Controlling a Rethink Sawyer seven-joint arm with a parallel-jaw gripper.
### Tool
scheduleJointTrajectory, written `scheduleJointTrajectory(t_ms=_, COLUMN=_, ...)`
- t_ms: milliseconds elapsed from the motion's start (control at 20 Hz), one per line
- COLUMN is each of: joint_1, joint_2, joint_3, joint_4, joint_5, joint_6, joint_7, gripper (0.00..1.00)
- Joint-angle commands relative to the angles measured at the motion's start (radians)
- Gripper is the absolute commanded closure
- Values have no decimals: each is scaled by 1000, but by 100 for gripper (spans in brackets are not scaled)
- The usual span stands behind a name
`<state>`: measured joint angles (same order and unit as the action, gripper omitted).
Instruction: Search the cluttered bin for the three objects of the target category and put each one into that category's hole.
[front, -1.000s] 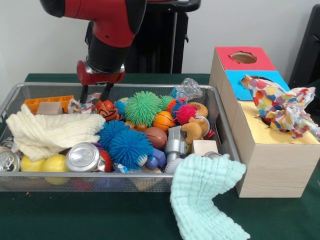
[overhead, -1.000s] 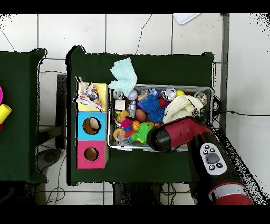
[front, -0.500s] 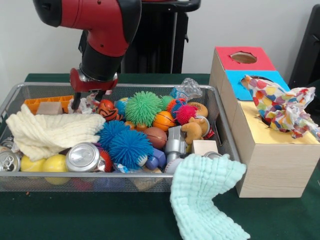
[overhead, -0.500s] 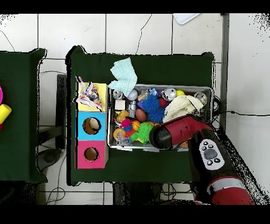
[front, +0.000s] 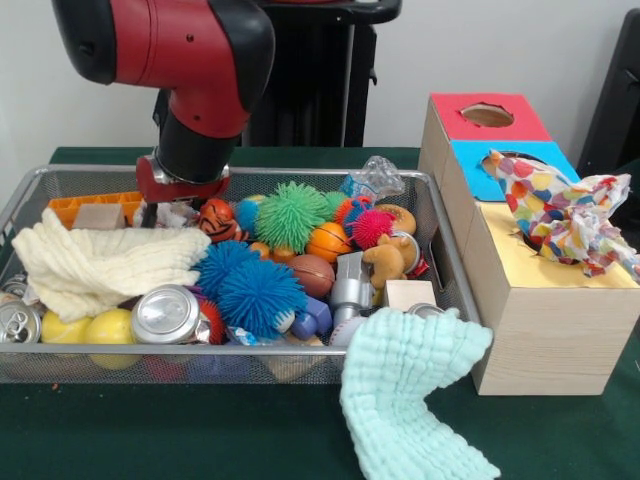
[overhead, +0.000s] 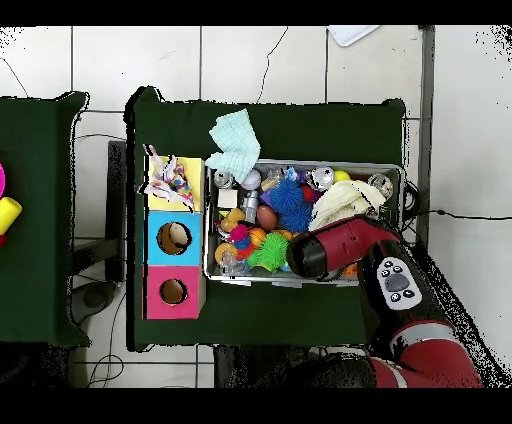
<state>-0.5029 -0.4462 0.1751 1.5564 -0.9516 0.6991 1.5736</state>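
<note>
The wire mesh bin is full of balls, cans and cloths; it also shows in the overhead view. My gripper is down in the bin's far left corner, open, its tips astride a crumpled whitish wrapper with coloured patches, next to a tiger-striped ball. More multicoloured crumpled wrapper lies on the wooden box, over its yellow section, and shows from above too. In the overhead view the arm hides the gripper.
The wooden box with red, blue and yellow tops stands right of the bin. A mint cloth hangs over the bin's near right corner. A cream cloth lies in front of the gripper. Spiky balls fill the middle.
The gripper has moved left along the bin's far side and lower, from above the tiger-striped ball down onto the wrapper in the corner.
</note>
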Motion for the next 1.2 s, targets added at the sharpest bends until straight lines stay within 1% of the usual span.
scheduleJointTrajectory(t_ms=50, joint_1=-8, joint_2=121, joint_3=17, joint_4=-77, joint_5=54, joint_6=129, joint_7=-57, gripper=0)
scheduleJointTrajectory(t_ms=200, joint_1=7, joint_2=124, joint_3=3, joint_4=-81, joint_5=77, joint_6=170, joint_7=-41, gripper=0)
scheduleJointTrajectory(t_ms=400, joint_1=16, joint_2=120, joint_3=4, joint_4=-80, joint_5=119, joint_6=243, joint_7=-58, gripper=0)
scheduleJointTrajectory(t_ms=500, joint_1=15, joint_2=114, joint_3=13, joint_4=-79, joint_5=129, joint_6=223, joint_7=-35, gripper=0)
scheduleJointTrajectory(t_ms=550, joint_1=12, joint_2=103, joint_3=20, joint_4=-74, joint_5=136, joint_6=215, joint_7=-36, gripper=0)
scheduleJointTrajectory(t_ms=650, joint_1=8, joint_2=82, joint_3=31, joint_4=-65, joint_5=179, joint_6=247, joint_7=-24, gripper=0)
scheduleJointTrajectory(t_ms=800, joint_1=21, joint_2=32, joint_3=38, joint_4=-39, joint_5=210, joint_6=301, joint_7=-62, gripper=0)
scheduleJointTrajectory(t_ms=1050, joint_1=24, joint_2=-22, joint_3=39, joint_4=-10, joint_5=234, joint_6=320, joint_7=-77, gripper=0)
scheduleJointTrajectory(t_ms=1150, joint_1=20, joint_2=-25, joint_3=50, joint_4=-7, joint_5=235, joint_6=323, joint_7=-105, gripper=0)
scheduleJointTrajectory(t_ms=1200, joint_1=26, joint_2=-23, joint_3=47, joint_4=-13, joint_5=234, joint_6=335, joint_7=-112, gripper=100)
